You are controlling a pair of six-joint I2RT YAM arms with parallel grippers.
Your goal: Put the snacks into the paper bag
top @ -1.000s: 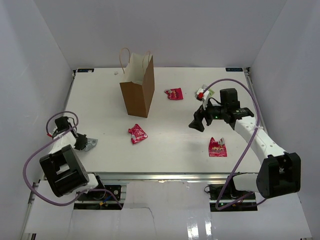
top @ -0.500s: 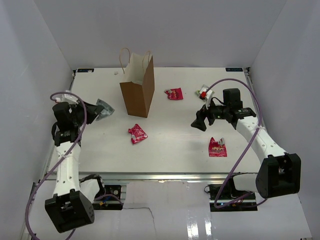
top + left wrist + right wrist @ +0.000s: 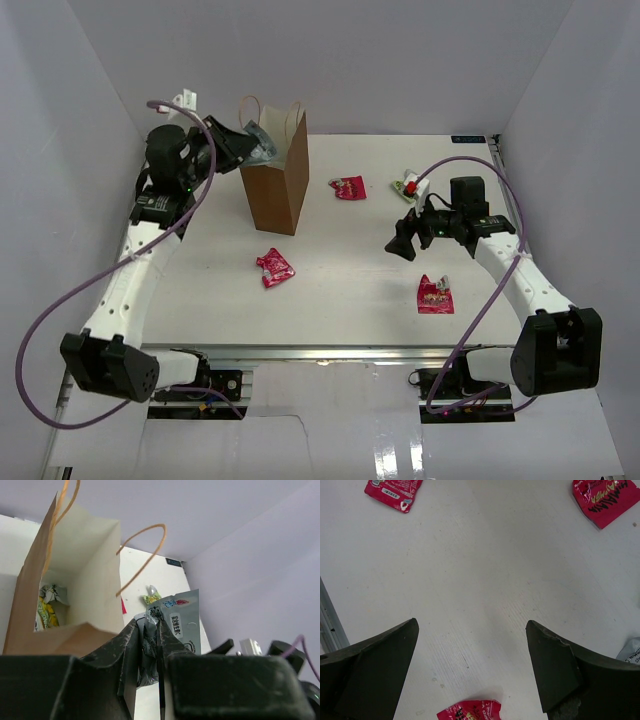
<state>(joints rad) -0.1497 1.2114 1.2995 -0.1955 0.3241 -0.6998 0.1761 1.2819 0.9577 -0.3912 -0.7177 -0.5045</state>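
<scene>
Overhead first: the left jaws are clamped on a silver-grey packet (image 3: 262,143), held high at the rim of the upright paper bag (image 3: 276,195), with the packet poking out past the jaw tips. Over the opening or just beside the rim? Can't tell from up here.

Over to the left wrist view, and here's what the overhead hides. To the left of the jaws the bag's pale inside lies open, with a yellow-green packet (image 3: 45,614) and a crumpled silver packet (image 3: 52,592) down at the bottom. A cord handle (image 3: 145,547) loops just ahead of the jaws. The dark fingers (image 3: 125,650) and the held packet block most of what lies beyond.

Now the right jaws: spread wide, gripping nothing, white surface (image 3: 480,580) showing between them. The right wrist view gives a red packet (image 3: 394,490) ahead to the left and a second red packet (image 3: 606,500) ahead to the right. A third red packet (image 3: 470,711) sits close under the jaws, and a silver-grey corner (image 3: 631,652) lies just outside the right finger. The overhead places a small yellow-green packet (image 3: 405,186) on the far side of those jaws.
</scene>
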